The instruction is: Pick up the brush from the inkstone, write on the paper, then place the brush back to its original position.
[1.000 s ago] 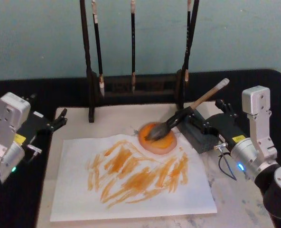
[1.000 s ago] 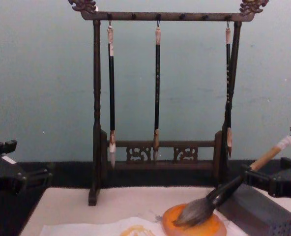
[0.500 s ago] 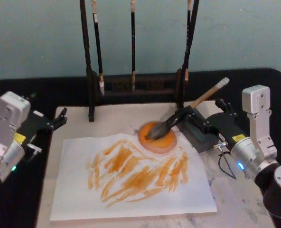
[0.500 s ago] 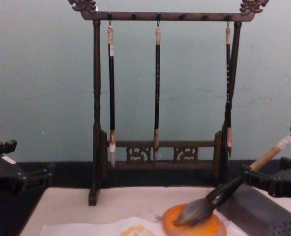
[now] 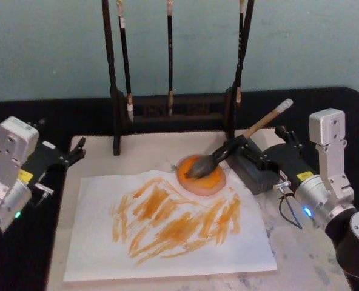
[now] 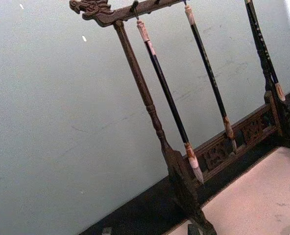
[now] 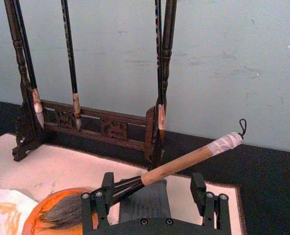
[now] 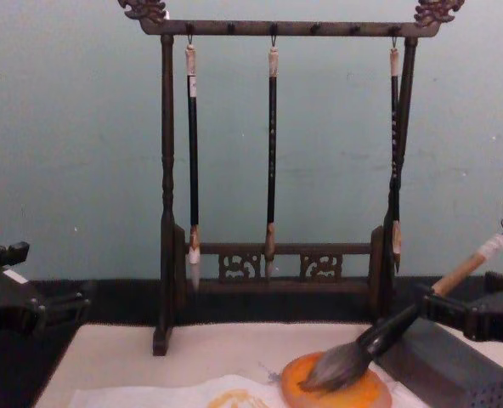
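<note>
1. The brush [image 5: 228, 150] was seen lying aslant, its bristles resting on the inkstone [image 5: 201, 174] and its handle propped on the dark block [image 5: 258, 171] just beside the disc.
2. The paper [image 5: 167, 225] was covered with orange strokes, so the writing step was judged to be done.
3. The right gripper [image 7: 152, 193] was found just to the right of the block, with its jaws spread wide. The handle passed between them in the right wrist view, but no finger was seen pressing on it, and nothing was held.
4. The brush was therefore judged to be set back in its place and released; only the drawing back of the right arm appeared to be left.
5. The left gripper [image 5: 70, 154] was parked at the left edge of the mat [image 5: 149, 148], well apart from the paper. Its fingers were wide apart.
6. The stand [image 8: 273, 153] with three thin brushes was seen behind the inkstone, untouched.
</note>
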Tool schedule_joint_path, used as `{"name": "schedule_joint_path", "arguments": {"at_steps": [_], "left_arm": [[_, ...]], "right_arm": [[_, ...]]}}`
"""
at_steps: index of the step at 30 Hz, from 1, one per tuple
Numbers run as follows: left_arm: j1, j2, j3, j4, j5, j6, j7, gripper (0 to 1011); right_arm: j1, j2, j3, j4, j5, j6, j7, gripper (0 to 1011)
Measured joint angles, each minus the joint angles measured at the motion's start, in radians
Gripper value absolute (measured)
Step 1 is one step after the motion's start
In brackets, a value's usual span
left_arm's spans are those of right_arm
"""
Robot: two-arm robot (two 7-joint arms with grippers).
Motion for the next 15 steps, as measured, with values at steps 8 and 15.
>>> {"name": "schedule_joint_path", "arguments": {"at_steps": [8,15], "left_arm": [[0.000,0.000,0.000,0.000,0.000,0.000,0.000,1001],[0.000,0.000,0.000,0.000,0.000,0.000,0.000,1001]], "right_arm": [[0.000,0.000,0.000,0.000,0.000,0.000,0.000,1000],[0.000,0.000,0.000,0.000,0.000,0.000,0.000,1000]]}}
